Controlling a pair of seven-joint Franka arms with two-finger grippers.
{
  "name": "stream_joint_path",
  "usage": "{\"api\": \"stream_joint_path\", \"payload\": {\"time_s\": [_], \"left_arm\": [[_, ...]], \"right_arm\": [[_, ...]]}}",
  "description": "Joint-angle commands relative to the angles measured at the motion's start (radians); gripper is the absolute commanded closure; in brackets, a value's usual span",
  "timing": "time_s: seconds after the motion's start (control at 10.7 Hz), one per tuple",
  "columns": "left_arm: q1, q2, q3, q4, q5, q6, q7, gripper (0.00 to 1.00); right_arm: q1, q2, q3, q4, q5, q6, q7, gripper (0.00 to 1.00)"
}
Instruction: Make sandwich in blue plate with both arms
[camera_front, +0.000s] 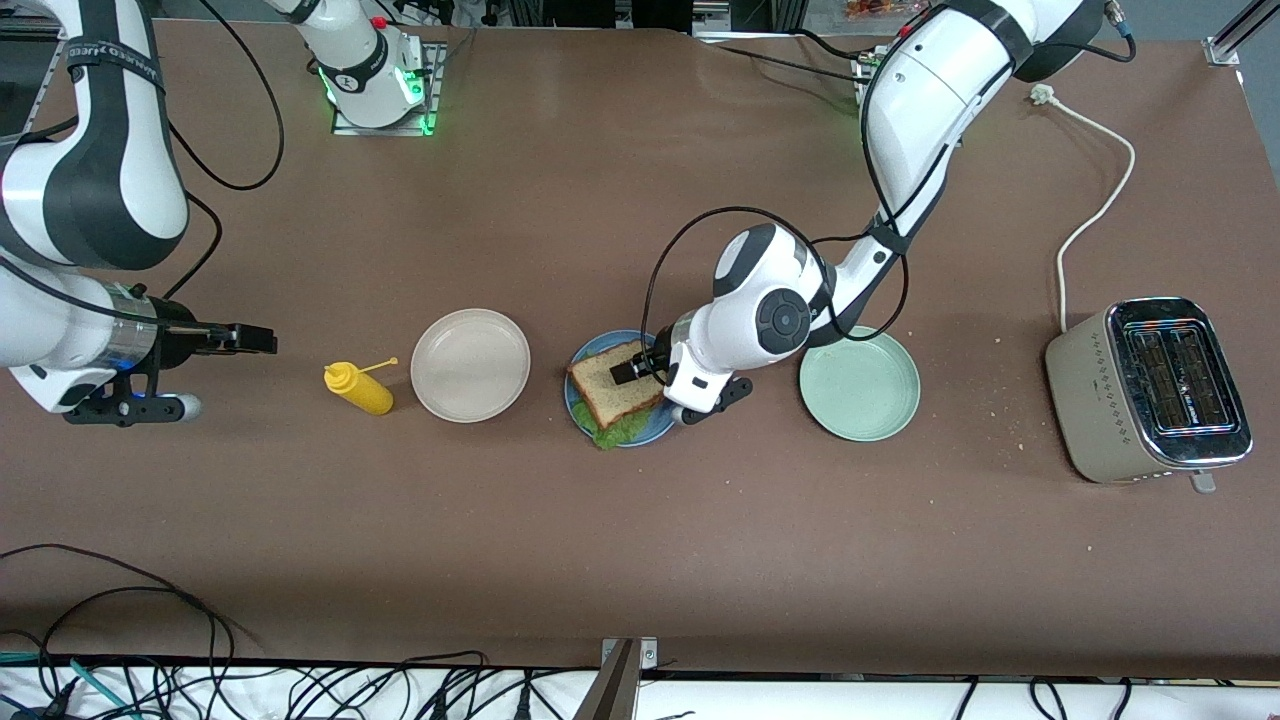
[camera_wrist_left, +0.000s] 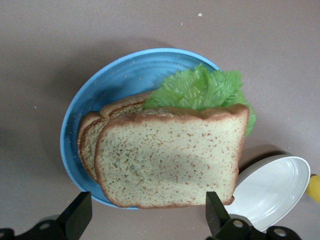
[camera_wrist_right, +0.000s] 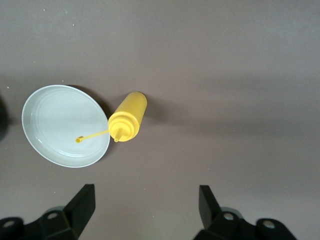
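Sandwich (camera_front: 617, 385) lies on blue plate (camera_front: 585, 410), between beige plate (camera_front: 470, 364) and green plate (camera_front: 860, 383). Left gripper (camera_front: 640, 366) over it, jaws wide, empty. Right gripper (camera_front: 255, 340) waits beside mustard bottle (camera_front: 360, 388), jaws wide.

Sandwich (camera_front: 615, 385) lies flat in blue plate (camera_front: 583, 411), mid-table. Two brown speckled toast slices with darker crust, stacked; top slice (camera_wrist_left: 167, 162) is shifted, so the lower slice's (camera_wrist_left: 90, 142) edge shows beside it. Ruffled green lettuce (camera_wrist_left: 200, 87) sits between the slices, sticking out over the plate rim at about 6 o'clock in the front view. Plate round, shallow, matte blue.
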Motion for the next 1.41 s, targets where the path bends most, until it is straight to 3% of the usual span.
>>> {"api": "stream_joint_path", "payload": {"time_s": [0.0,0.38,0.66,0.84,1.03,1.13,1.31], "left_arm": [[0.052,-0.075,-0.002,0.014,-0.018,-0.136,0.01,0.0],[0.191,-0.302,0.012,0.016,-0.009,-0.451,0.021,0.0],[0.295,-0.441,0.007,0.019,0.193,-0.6,0.035,0.0],[0.363,-0.494,0.01,0.02,0.322,-0.711,0.169,0.0],[0.44,-0.517,0.009,0.046,0.408,-0.794,0.368,0.0],[0.482,-0.52,0.006,0.048,0.408,-0.803,0.457,0.0],[0.53,-0.541,0.006,0.048,0.404,-0.812,0.541,0.0]], "right_arm": [[0.006,-0.021,-0.002,0.073,-0.03,-0.043,0.053,0.0],[0.007,-0.016,0.004,0.114,-0.051,-0.032,0.069,0.0],[0.005,-0.018,0.002,0.133,-0.064,-0.015,0.071,0.0],[0.019,-0.019,-0.002,0.134,-0.059,-0.015,0.057,0.0],[0.026,-0.097,-0.01,0.049,-0.067,0.058,0.071,0.0],[0.026,-0.107,-0.015,0.044,-0.062,0.071,0.071,0.0],[0.028,-0.192,-0.016,-0.071,-0.071,0.098,0.072,0.0]]}}
